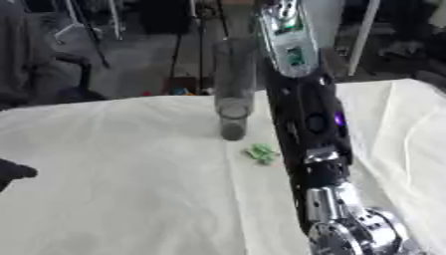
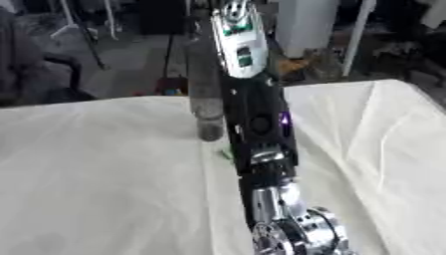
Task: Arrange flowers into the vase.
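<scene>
— So, what stands on the table (image 1: 113, 189)?

— One vase (image 1: 233, 89): a tall, narrow, clear glass tube, grey-tinted, upright on the white cloth near the far edge, about mid-width. Nothing can be made out inside it.

— Flowers?

— One small green item (image 1: 261, 153) lies flat on the cloth, just in front of the vase and slightly to its right, apart from the vase base. Leafy shape; no bloom can be told. The right eye view shows only a sliver of it beside the arm.

— Arms?

— One right arm (image 1: 309, 124), black with silver joints, rises from the lower right and runs up past the vase's right side, close beside it. Its upper end carries a silver-and-green panel at the top edge. The right hand is out of view in both pictures, so its fingers cannot be reported.

— Left hand?

— One dark shape (image 1: 13, 173) shows at the left edge in the left eye view only, over the cloth, well apart from the vase. Whether its fingers are spread or curled, I cannot tell. It holds nothing visible.
</scene>
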`<control>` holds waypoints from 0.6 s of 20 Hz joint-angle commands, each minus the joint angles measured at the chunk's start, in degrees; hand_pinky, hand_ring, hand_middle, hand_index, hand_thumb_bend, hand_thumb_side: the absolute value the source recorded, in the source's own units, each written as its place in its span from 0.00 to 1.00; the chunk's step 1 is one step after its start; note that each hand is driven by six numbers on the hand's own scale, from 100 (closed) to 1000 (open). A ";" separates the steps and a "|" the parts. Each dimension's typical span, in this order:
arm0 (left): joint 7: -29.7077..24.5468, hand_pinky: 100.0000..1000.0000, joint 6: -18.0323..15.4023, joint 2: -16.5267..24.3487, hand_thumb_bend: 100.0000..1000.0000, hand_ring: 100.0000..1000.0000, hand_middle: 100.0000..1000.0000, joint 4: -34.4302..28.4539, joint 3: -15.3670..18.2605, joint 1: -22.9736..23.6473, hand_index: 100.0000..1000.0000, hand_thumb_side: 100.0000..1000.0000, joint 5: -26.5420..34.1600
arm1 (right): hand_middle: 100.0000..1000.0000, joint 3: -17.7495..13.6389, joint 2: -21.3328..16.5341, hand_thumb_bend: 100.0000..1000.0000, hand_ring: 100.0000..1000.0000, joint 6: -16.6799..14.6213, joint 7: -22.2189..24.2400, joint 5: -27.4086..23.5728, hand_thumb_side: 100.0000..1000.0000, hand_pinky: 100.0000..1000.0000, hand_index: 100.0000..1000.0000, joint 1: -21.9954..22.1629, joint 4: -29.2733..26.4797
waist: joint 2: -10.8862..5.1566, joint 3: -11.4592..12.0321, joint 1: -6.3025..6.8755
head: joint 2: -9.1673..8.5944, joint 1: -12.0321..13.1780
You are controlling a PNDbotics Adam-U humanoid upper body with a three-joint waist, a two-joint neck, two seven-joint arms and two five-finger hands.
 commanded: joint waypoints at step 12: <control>-1.27 0.58 0.64 -0.60 0.71 0.48 0.39 -1.02 -0.66 -1.51 0.66 0.69 0.84 | 0.00 -2.66 -2.05 0.00 0.00 -2.39 -2.68 17.70 1.00 0.00 0.02 -3.20 -0.62 | 0.37 3.18 0.63 | -2.65 -4.41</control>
